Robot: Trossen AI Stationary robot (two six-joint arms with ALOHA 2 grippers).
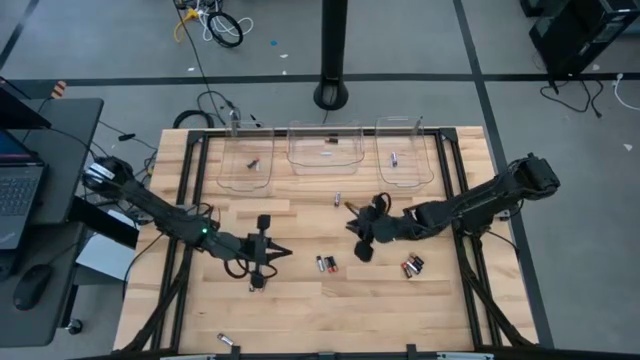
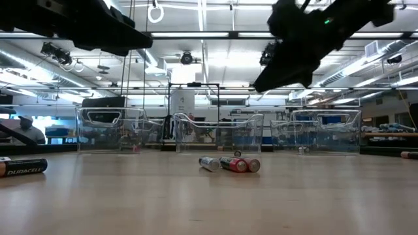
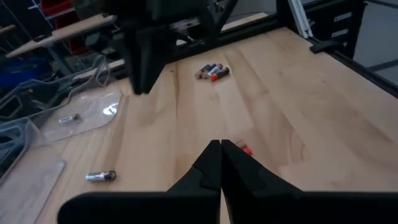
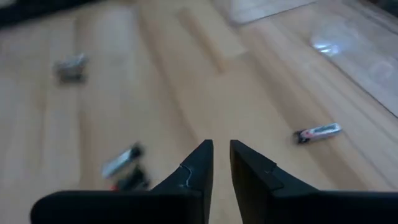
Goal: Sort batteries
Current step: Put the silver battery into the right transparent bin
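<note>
Small batteries lie scattered on the wooden table (image 1: 300, 300). A cluster (image 1: 325, 264) lies mid-table, and shows in the low view as silver and red-ended cells (image 2: 228, 164). A second cluster (image 1: 411, 266) lies to its right, and a single cell (image 1: 337, 199) lies nearer the bins. My left gripper (image 1: 278, 250) is shut and hovers left of the middle cluster, with a red-ended battery (image 3: 244, 149) just past its tips (image 3: 221, 149). My right gripper (image 1: 360, 238) hangs above the table with its fingers slightly apart (image 4: 221, 149) and nothing between them. A battery (image 4: 317, 132) lies beyond it.
Three clear plastic bins (image 1: 325, 148) stand along the far edge, each holding a battery or two. A black Duracell cell (image 2: 23, 168) lies near the table's near left corner (image 1: 227, 341). Black frame rails run along both sides of the table. A laptop desk stands to the left.
</note>
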